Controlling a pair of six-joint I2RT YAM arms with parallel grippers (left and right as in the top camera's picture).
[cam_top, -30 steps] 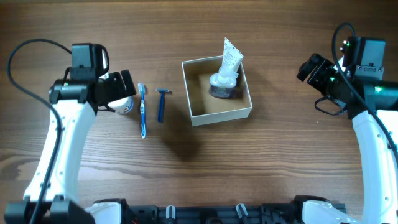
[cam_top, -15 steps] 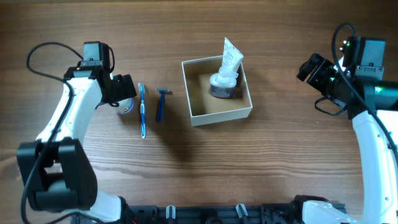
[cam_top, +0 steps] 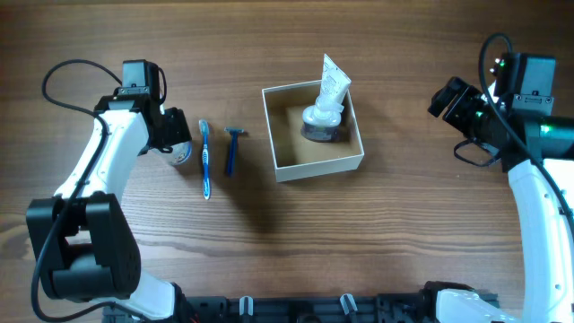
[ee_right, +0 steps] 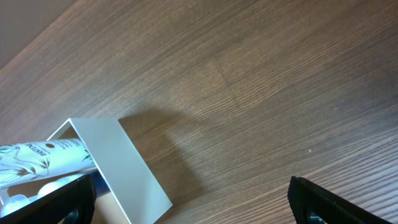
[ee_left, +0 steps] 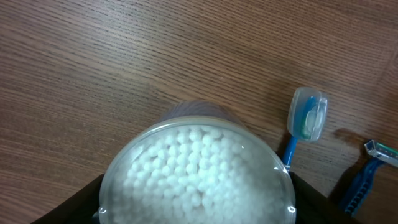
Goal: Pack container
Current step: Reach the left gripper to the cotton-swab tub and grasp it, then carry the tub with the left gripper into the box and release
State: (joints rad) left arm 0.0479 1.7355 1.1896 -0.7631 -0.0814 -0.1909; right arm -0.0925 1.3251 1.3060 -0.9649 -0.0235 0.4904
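The container point(cam_top: 319, 168), a square white-walled cardboard box with a brown inside, stands at the table's middle. It holds an upright toothpaste tube point(cam_top: 332, 83) and a clear round item point(cam_top: 320, 126). A blue toothbrush point(cam_top: 205, 158) and a blue razor point(cam_top: 232, 151) lie to its left. My left gripper point(cam_top: 176, 136) sits over a round clear-lidded jar of cotton swabs point(ee_left: 196, 168), one finger touching each side. My right gripper point(cam_top: 446, 97) is open and empty, to the right of the container. The right wrist view shows the container's white wall point(ee_right: 127, 168) and the tube point(ee_right: 43, 158).
The left wrist view shows the capped toothbrush head point(ee_left: 308, 115) and the razor head point(ee_left: 379, 149) just right of the jar. Bare wooden tabletop lies around the container and under my right gripper point(ee_right: 193, 211).
The left arm swung its elbow round and came in over the jar, then settled there. The jar, toothbrush, razor, container and right arm have stayed put.
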